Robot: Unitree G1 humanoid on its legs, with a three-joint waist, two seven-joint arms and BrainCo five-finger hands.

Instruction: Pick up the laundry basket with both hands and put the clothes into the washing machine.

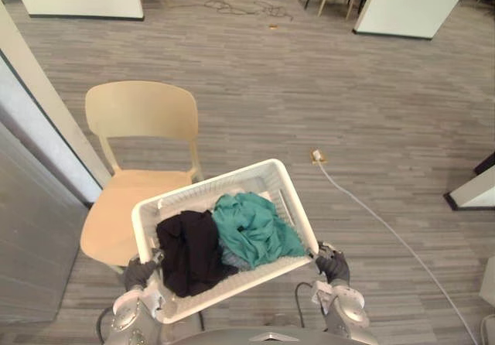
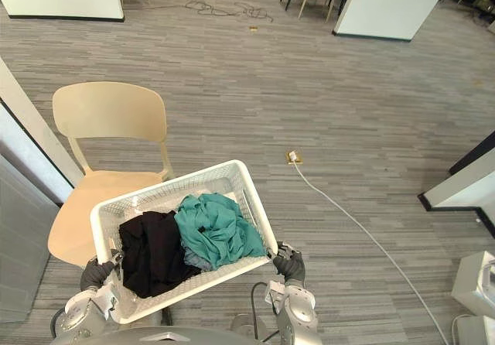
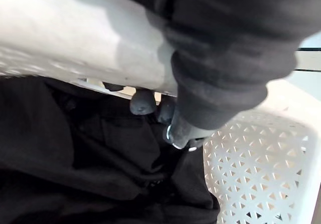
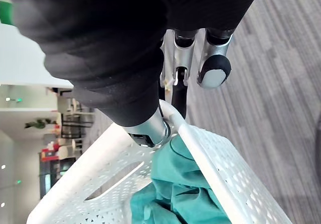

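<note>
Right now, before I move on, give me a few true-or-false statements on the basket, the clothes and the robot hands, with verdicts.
1. The left robot hand and the right robot hand grip the laundry basket at its sides. True.
2. The basket holds nothing. False: a black garment and a teal garment lie in it.
3. The teal garment lies on the robot's left of the black one. False: it lies on its right.
4. A beige chair stands beyond the basket, on the left. True.

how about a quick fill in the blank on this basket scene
The left hand and the right hand each grip the ____ laundry basket by its rim.
In it the black garment lies to the ____ of the teal garment.
The beige chair beyond it stands on the grey ____.
Missing: white; left; floor.
</note>
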